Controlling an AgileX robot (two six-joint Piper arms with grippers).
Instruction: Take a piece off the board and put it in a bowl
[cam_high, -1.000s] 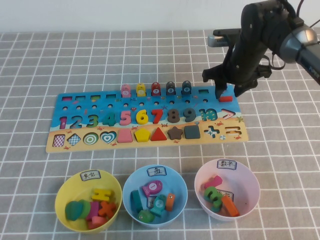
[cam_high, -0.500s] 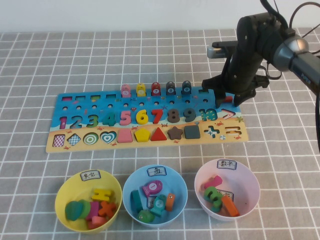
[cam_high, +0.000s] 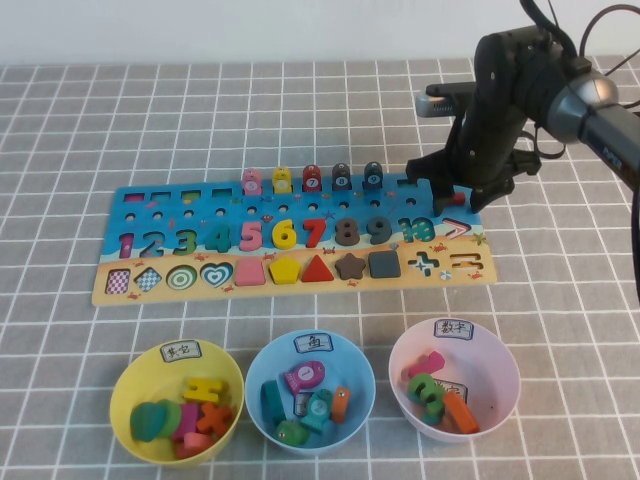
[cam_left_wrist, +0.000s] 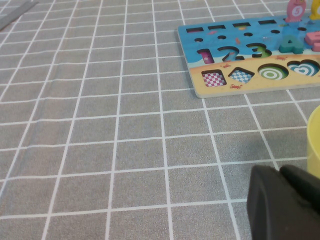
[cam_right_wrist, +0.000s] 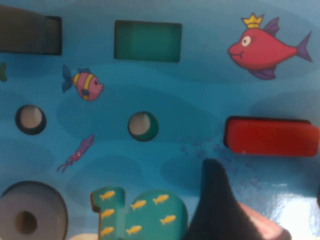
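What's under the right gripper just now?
The open right gripper hangs above the board's far right corner. The wrist view shows the red piece lying in its slot, beside a fingertip. In the high view it's partly covered. Left gripper waits near the yellow bowl.

The right arm is reaching in from the upper right of the high view, bending down. Its right gripper (cam_high: 452, 192) is pointing down with its fingers spread wide apart, holding nothing. The left gripper (cam_left_wrist: 285, 200) is sitting low at the lower right of its wrist view.
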